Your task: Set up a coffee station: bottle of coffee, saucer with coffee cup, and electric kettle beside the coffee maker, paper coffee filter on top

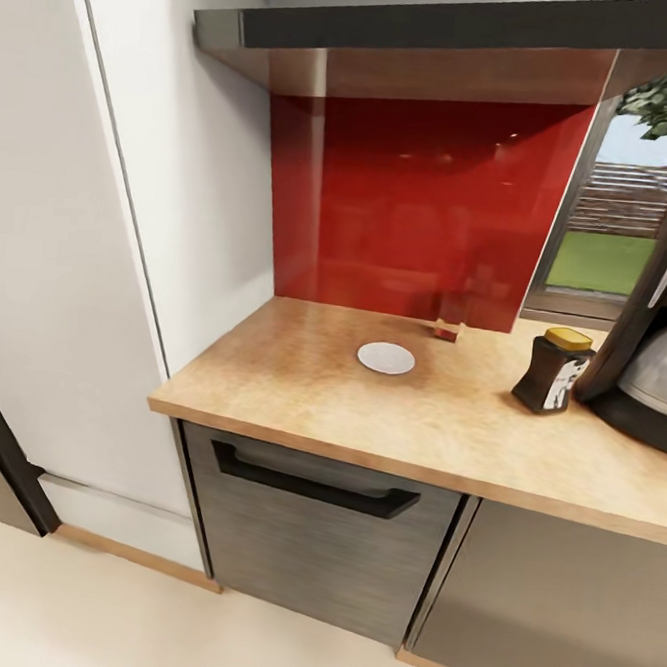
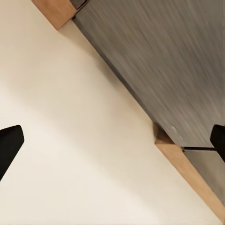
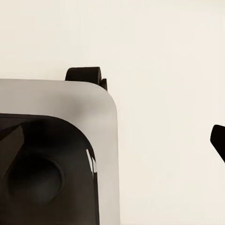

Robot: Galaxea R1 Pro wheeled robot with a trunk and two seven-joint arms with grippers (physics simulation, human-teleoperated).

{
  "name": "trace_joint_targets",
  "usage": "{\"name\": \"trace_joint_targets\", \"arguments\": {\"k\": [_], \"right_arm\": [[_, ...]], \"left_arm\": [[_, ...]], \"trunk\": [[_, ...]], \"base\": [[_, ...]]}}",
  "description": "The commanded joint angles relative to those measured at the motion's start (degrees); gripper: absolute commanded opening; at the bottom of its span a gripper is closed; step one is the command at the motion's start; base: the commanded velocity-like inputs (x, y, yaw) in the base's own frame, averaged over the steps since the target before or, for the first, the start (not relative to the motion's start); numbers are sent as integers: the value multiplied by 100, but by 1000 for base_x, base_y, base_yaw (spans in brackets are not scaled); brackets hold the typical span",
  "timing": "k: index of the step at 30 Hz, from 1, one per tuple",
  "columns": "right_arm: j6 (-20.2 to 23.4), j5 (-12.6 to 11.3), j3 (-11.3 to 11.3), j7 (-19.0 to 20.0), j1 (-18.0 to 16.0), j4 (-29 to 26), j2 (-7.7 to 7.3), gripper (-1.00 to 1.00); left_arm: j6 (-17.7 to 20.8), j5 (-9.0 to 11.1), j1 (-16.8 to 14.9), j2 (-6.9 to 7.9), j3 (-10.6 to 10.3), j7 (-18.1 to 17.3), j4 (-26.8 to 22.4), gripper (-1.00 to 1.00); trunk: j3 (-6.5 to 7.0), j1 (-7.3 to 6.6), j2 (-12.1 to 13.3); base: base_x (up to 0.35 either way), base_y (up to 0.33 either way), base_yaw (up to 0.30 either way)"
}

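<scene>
On the light wood kitchen countertop (image 1: 299, 391) lies the white paper coffee filter with nothing on it. To its right stands the bottle of coffee (image 1: 554, 369), yellow-lidded, close beside the black coffee maker (image 1: 646, 343) at the picture's right edge. The black kitchen shelf (image 1: 448, 32) hangs above. My left gripper (image 2: 114, 143) is open and empty, pointing at the floor by the cabinet base. My right gripper (image 3: 115, 145) is open and empty too, over the floor and my own grey base (image 3: 70, 103). The coffee cup, saucer and electric kettle are out of view.
A small tan box (image 1: 446, 329) sits against the red back panel (image 1: 423, 210). Under the worktop is a grey drawer front with a black handle (image 1: 312, 484). A tall white wall panel (image 1: 109, 256) stands left of the counter. A window (image 1: 621, 246) is behind the coffee maker.
</scene>
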Motion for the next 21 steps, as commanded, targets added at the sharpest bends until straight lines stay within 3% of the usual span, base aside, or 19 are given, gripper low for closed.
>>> {"name": "trace_joint_targets", "arguments": {"k": [1, 13, 21], "right_arm": [[-20, -43, 12, 27, -5, 8, -2, 100], [-19, -41, 7, 32, -5, 8, -2, 100], [-23, -41, 15, 25, -5, -8, -2, 100]], "left_arm": [[-38, -39, -3, 0, 27, -12, 6, 100], [-38, -44, -3, 0, 29, -10, 6, 100], [-38, -42, -3, 0, 30, -17, 6, 100]], "trunk": [[-5, -1, -2], [-5, -1, -2], [-5, -1, -2]], "base": [[0, 0, -186], [0, 0, -236], [0, 150, -67]]}}
